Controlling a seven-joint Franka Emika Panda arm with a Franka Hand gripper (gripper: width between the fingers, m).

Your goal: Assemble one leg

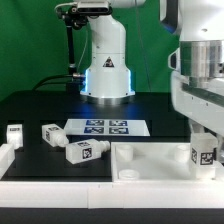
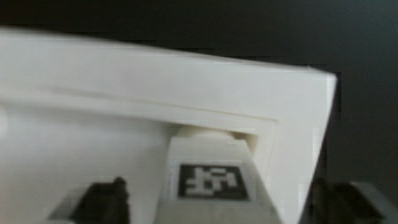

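A white leg (image 1: 205, 152) with a black-and-white tag stands upright on the corner of the large white panel (image 1: 150, 160) at the exterior view's right. My gripper (image 1: 204, 140) is right above it. In the wrist view the leg (image 2: 214, 170) runs from between my fingers to a socket in the panel's corner (image 2: 107, 90). My gripper (image 2: 231, 203) straddles the leg, and a thin gap shows between the leg and the dark fingers (image 2: 111, 200) on each side, so it is open. Three more legs (image 1: 82, 150) lie loose at the exterior view's left.
The marker board (image 1: 108, 127) lies on the black table in front of the robot base (image 1: 105, 70). Loose legs lie at the exterior view's far left (image 1: 14, 133) and beside it (image 1: 52, 133). A white rim (image 1: 20, 160) borders the front left.
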